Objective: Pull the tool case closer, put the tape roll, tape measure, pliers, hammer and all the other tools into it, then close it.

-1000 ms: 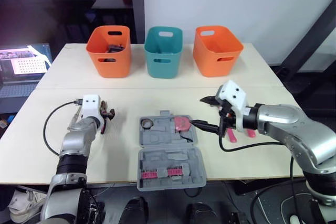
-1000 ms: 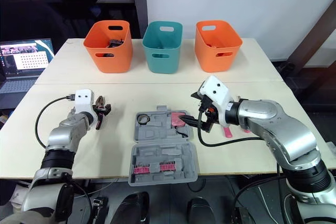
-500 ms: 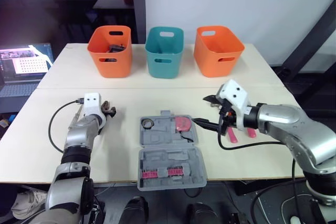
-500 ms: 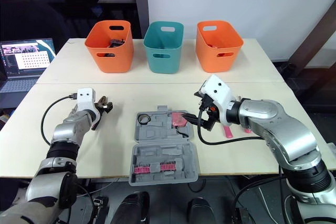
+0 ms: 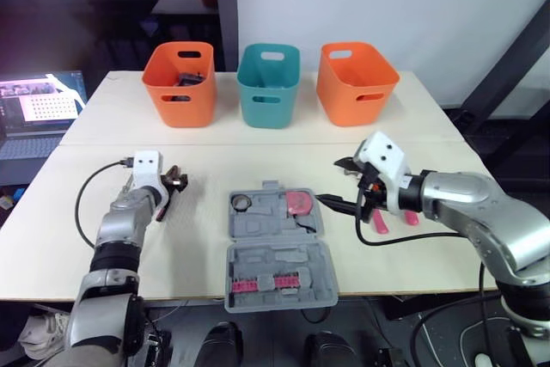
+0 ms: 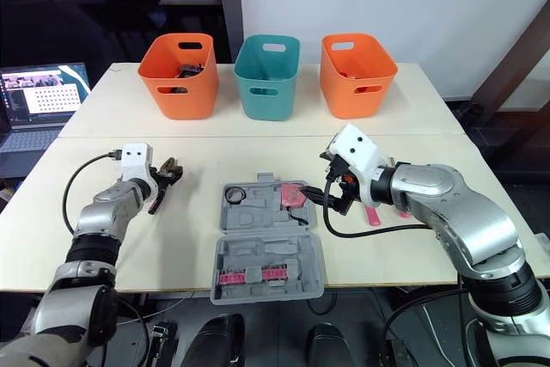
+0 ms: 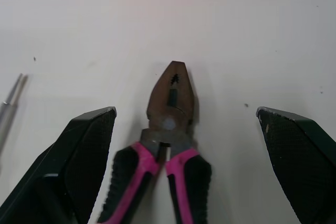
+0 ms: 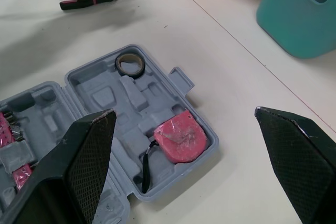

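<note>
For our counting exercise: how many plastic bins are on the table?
3, in a far row: left orange plastic bin, middle teal plastic bin, right orange plastic bin. None seems hidden.

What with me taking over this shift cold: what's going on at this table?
The robot is packing tools into the open tool case. The tape roll and tape measure already sit in it. The left gripper is open around the pliers on the table, not yet closed. The right gripper hangs open beside the case's right edge, holding nothing.
</note>
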`<act>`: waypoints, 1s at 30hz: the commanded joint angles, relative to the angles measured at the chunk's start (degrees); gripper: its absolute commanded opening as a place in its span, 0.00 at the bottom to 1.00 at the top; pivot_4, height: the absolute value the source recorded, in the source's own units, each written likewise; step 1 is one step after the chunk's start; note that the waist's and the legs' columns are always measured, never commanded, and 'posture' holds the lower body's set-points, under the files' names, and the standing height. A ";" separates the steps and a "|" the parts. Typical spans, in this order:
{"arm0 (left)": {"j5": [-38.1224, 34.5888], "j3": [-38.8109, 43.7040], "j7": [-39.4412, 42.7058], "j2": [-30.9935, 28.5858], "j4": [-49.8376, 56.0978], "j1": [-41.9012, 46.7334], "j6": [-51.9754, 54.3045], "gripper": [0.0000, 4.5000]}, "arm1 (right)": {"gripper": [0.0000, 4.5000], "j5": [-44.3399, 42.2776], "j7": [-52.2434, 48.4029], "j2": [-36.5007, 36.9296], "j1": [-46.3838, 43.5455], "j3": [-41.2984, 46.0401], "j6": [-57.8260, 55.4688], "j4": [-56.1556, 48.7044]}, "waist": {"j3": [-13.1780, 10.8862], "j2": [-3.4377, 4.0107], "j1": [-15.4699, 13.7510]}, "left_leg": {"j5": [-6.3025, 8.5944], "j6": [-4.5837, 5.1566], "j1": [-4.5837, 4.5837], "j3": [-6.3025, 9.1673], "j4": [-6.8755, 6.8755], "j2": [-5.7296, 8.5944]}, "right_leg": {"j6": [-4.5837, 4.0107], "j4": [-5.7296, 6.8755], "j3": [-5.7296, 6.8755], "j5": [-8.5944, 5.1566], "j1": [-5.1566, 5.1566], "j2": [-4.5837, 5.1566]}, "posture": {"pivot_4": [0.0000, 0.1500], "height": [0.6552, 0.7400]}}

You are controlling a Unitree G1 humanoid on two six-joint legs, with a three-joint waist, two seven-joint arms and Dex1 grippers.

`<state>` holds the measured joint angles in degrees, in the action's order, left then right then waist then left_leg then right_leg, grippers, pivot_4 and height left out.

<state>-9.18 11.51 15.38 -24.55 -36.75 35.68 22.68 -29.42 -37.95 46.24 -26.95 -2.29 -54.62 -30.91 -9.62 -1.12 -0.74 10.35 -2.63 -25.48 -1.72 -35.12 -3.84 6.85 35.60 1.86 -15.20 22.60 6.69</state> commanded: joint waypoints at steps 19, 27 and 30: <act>3.50 -2.31 6.16 -3.18 -12.87 2.22 -6.41 0.58 | 1.00 0.57 0.65 3.00 2.17 1.26 -0.64 -2.69 | 0.01 0.01 0.16 | 0.00 0.00 0.03 0.00 -0.01 0.00 | 0.00 0.07 0.00 0.00 0.00 0.01 | 1.00 1.00; 1.35 -1.13 8.98 -4.29 -4.84 -0.39 -4.57 0.53 | 1.00 1.19 0.31 2.78 1.55 0.48 0.10 -1.45 | 0.00 0.01 0.38 | 0.00 0.00 0.03 0.00 0.00 -0.02 | 0.10 0.48 -0.02 -0.04 0.21 0.00 | 1.00 1.00; -2.81 -3.18 19.42 -4.44 3.47 -0.09 0.95 0.53 | 1.00 -0.75 -1.34 1.57 1.01 0.84 0.11 -0.94 | -0.03 -0.06 0.16 | 0.00 0.00 0.01 0.00 -0.01 -0.02 | 0.10 0.50 -0.02 -0.05 0.23 0.01 | 1.00 1.00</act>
<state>-9.21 9.56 29.21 -28.19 -39.60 34.14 22.11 -28.81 -38.27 48.27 -24.80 -2.77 -55.19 -31.11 -9.66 -1.18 -0.58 10.35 -2.63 -25.50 -1.72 -35.14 -3.86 6.94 36.09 1.84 -15.26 22.83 6.70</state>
